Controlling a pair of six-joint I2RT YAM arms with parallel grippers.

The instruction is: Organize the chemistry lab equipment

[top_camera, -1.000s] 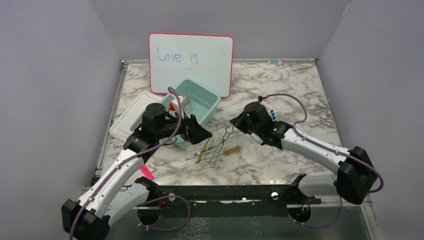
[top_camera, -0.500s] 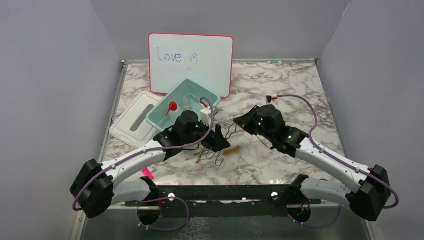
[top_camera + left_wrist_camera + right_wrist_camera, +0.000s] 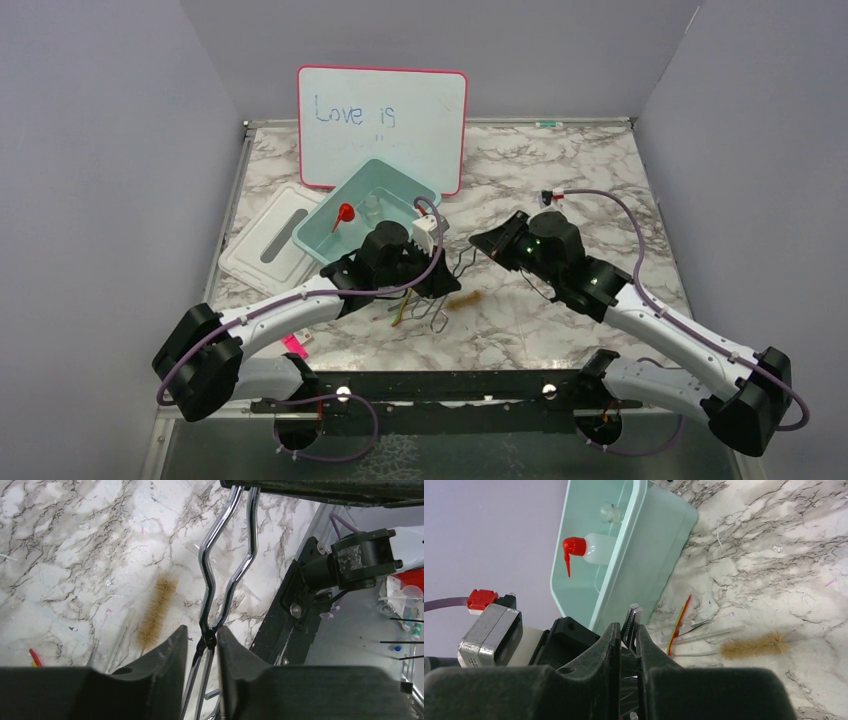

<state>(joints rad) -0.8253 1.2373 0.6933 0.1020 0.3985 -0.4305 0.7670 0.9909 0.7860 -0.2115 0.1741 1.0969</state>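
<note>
Right gripper (image 3: 628, 629) is closed on the tip of the metal tongs (image 3: 208, 639). Left gripper (image 3: 202, 630) brackets the tongs at the pivot with a narrow gap, can't tell if clamped. Brown bristle brush (image 3: 156, 607) lies on the surface (image 3: 75, 555) just beside. White squeeze bottle (image 3: 594, 548) and small glass flask (image 3: 611, 513) are in the teal bin (image 3: 659, 545).

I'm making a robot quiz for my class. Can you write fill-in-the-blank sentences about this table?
1. The whiteboard says "Love ____".
2. The squeeze bottle lying in the teal bin has a ____ nozzle.
3. The left gripper has one finger on either side of the metal ____.

Missing words: is; red; tongs.
</note>
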